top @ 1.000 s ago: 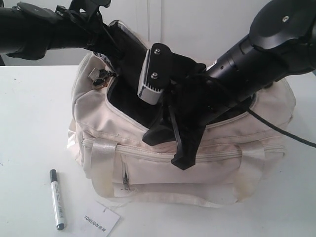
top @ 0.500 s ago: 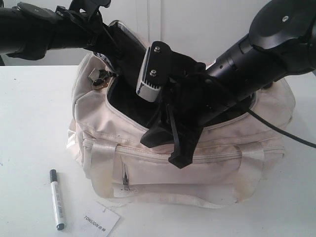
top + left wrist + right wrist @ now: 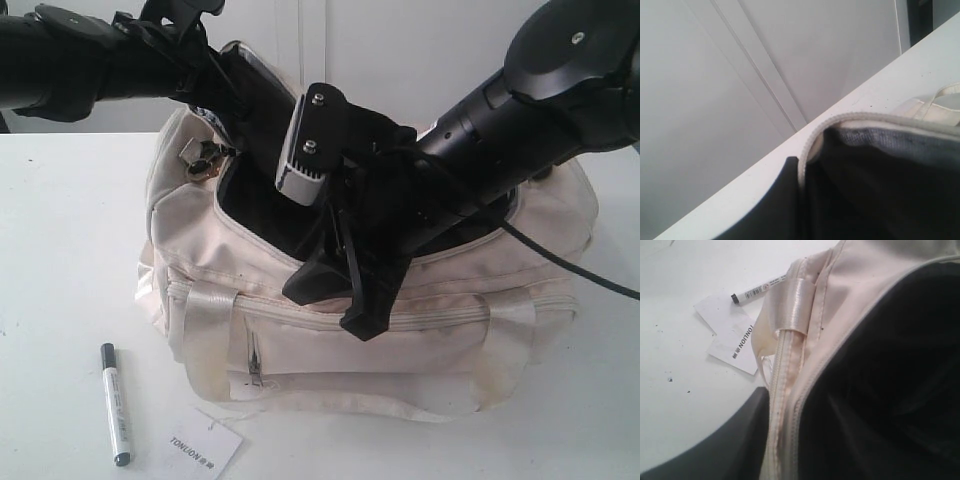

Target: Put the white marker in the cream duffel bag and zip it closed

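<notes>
Though outside bag [image 3: 450, 350] — marker [image 3: 116, 404] beside paper tag [image 3: 205, 450]

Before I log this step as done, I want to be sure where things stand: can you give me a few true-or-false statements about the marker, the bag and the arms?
1. The marker lies on the table, outside the bag. True.
2. The bag's top zipper is closed. False: the top is wide open and its dark inside shows.
3. A paper tag lies on the table near the marker's lower end. True.
4. The right gripper holds the marker. False: it is at the bag's front rim, and nothing touches the marker.
</notes>
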### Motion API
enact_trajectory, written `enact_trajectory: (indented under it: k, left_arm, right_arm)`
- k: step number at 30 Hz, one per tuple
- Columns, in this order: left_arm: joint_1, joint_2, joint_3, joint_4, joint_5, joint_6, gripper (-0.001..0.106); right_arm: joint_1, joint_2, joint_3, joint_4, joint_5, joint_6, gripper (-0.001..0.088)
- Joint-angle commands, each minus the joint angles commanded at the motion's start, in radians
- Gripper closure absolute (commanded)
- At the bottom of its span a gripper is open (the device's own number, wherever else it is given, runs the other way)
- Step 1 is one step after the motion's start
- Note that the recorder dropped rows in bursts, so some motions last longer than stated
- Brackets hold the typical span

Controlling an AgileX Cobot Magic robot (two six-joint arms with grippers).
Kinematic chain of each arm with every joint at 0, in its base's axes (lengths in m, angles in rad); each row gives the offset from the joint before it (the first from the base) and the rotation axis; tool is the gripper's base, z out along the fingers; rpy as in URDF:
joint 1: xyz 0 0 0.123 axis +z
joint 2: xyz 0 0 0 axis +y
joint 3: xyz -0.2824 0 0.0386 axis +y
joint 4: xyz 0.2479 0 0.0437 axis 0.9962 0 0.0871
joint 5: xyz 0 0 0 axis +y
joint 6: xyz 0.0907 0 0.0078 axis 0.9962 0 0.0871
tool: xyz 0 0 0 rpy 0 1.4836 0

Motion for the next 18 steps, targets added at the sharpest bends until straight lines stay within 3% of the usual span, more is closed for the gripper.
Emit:
enact_trajectory:
  k: [10,18]
  left_arm:
    - [0.000,0.000,0.000,0.000,0.000,0.000,0.105]
    - [0.000,0.000,0.000,0.000,0.000,0.000,0.105]
  right_arm:
    - [0.000,0.000,0.000,-0.002,-0.037,0.042,0.0390]
    - [0.000,-0.035,-0.002,-0.006,-0.130,0.112,0.0388]
